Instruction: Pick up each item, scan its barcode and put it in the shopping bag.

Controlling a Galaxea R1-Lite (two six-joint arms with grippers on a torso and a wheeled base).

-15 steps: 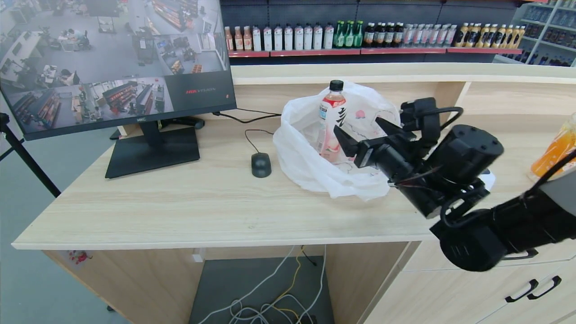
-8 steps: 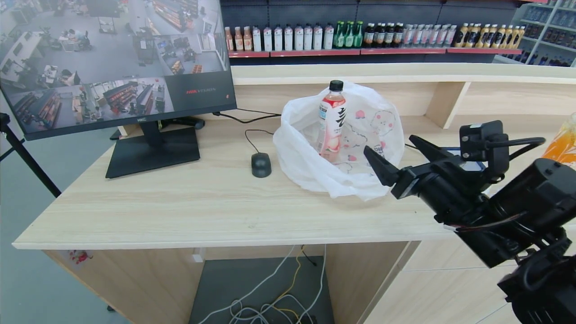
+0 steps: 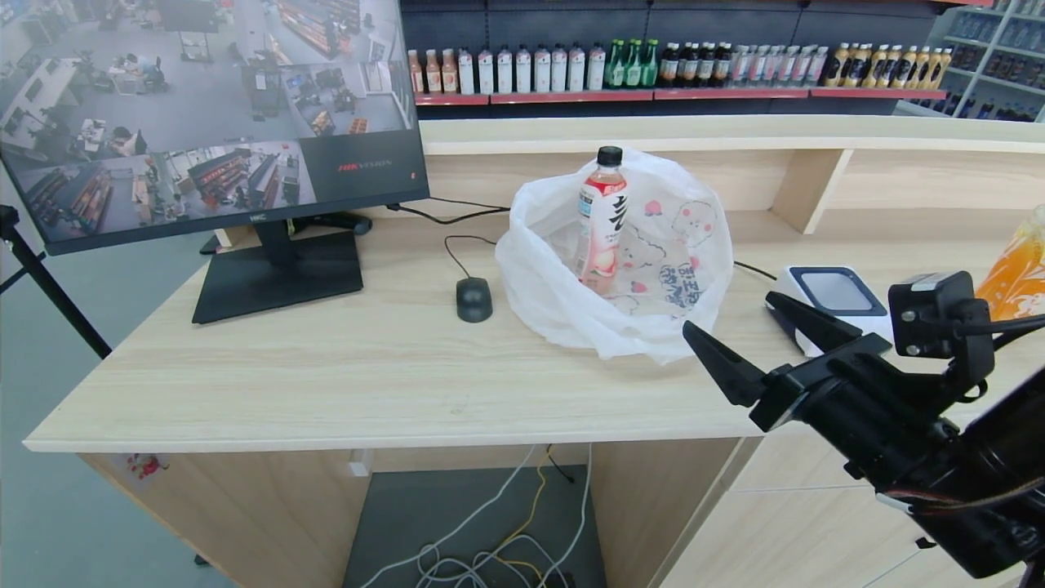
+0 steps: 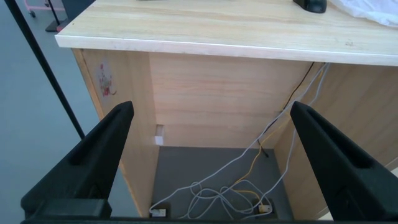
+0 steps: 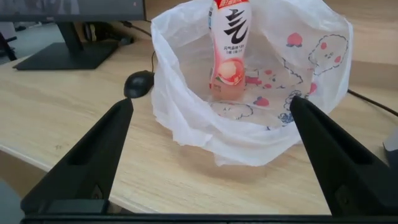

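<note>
A white shopping bag (image 3: pixel 620 253) (image 5: pixel 249 93) printed with cartoon figures stands open on the wooden counter (image 3: pixel 367 359). A pink drink bottle (image 3: pixel 602 220) (image 5: pixel 229 50) with a black cap stands upright inside it. My right gripper (image 3: pixel 755 339) (image 5: pixel 211 155) is open and holds nothing; it hangs over the counter's front edge, to the right of the bag and short of it. A white barcode scanner (image 3: pixel 833 298) lies to the right of the bag. An orange drink bottle (image 3: pixel 1012 269) stands at the far right. My left gripper (image 4: pixel 211 155) is open, low beside the counter's front.
A monitor (image 3: pixel 204 114) on a black stand sits at the back left, with a black mouse (image 3: pixel 473 298) and its cable between it and the bag. A raised shelf (image 3: pixel 735 135) backs the counter. Loose cables (image 4: pixel 236 186) hang in the opening underneath.
My right arm has drawn back from the bag, moving right and toward the counter's front edge, which uncovers the scanner. The bottle and bag stay where they were.
</note>
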